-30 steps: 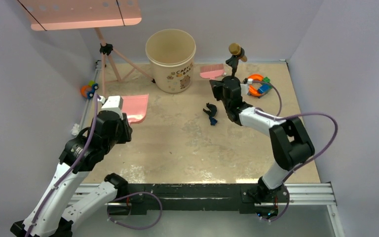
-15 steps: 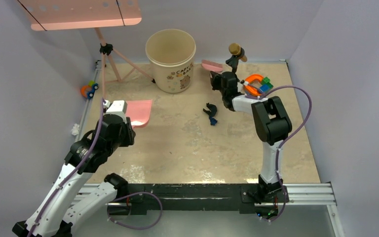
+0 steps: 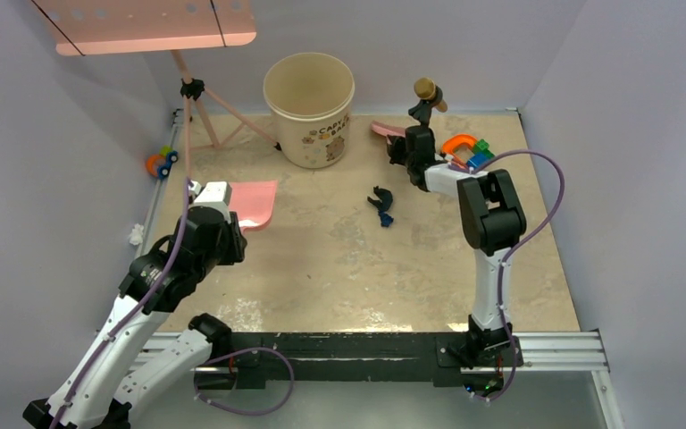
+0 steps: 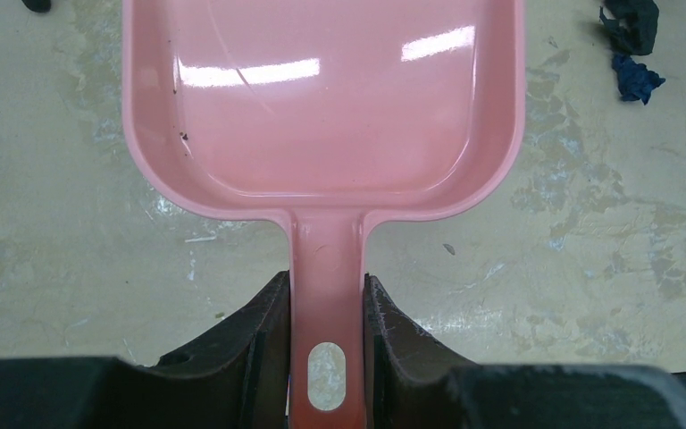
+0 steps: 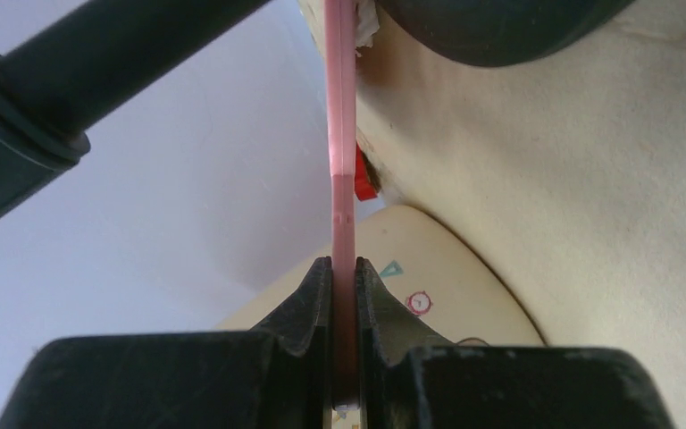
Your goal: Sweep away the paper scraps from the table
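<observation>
Two paper scraps, one black and one dark blue (image 3: pixel 381 204), lie together mid-table (image 3: pixel 339 268); they also show at the top right of the left wrist view (image 4: pixel 632 36). My left gripper (image 3: pixel 221 213) is shut on the handle of a pink dustpan (image 3: pixel 254 202), which lies flat and empty in the left wrist view (image 4: pixel 322 98), with my left gripper (image 4: pixel 326 304) clamping the handle. My right gripper (image 3: pixel 408 143) is at the back of the table, shut on a pink brush (image 3: pixel 382 130), seen edge-on in the right wrist view (image 5: pixel 342 134) above that gripper (image 5: pixel 343 268).
A cream bucket (image 3: pixel 309 107) stands at the back centre. Orange-blue-green toy blocks (image 3: pixel 464 150) lie right of my right gripper, by a dark stand (image 3: pixel 426 94). A tripod (image 3: pixel 198 107) stands back left. A white wad (image 3: pixel 135 235) lies off the left edge.
My right gripper has swung toward the back of the table with the brush, and its arm has folded upright. My left gripper has held the dustpan almost still. The scraps have not moved.
</observation>
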